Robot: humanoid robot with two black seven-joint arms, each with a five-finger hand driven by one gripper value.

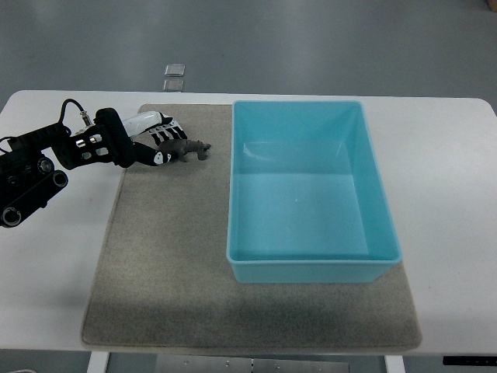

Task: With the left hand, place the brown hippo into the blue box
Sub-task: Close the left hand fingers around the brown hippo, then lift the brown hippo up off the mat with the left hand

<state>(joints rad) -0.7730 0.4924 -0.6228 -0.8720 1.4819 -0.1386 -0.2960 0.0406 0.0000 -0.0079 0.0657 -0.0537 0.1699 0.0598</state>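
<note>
We see a white counter [450,155] on grey floor, a grey mat [163,264] across it. Far left, our left hand [151,140] grips the brown hippo [189,149], just left of the blue box [311,194]. Two small plates [174,76] lie beyond.

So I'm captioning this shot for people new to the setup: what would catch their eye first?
The big blue box, empty, right of centre on the grey mat. Next, the left hand coming in from the left, its fingers around a small brown hippo near the mat's far edge, just left of the box. Everything sits on a white table.
</note>
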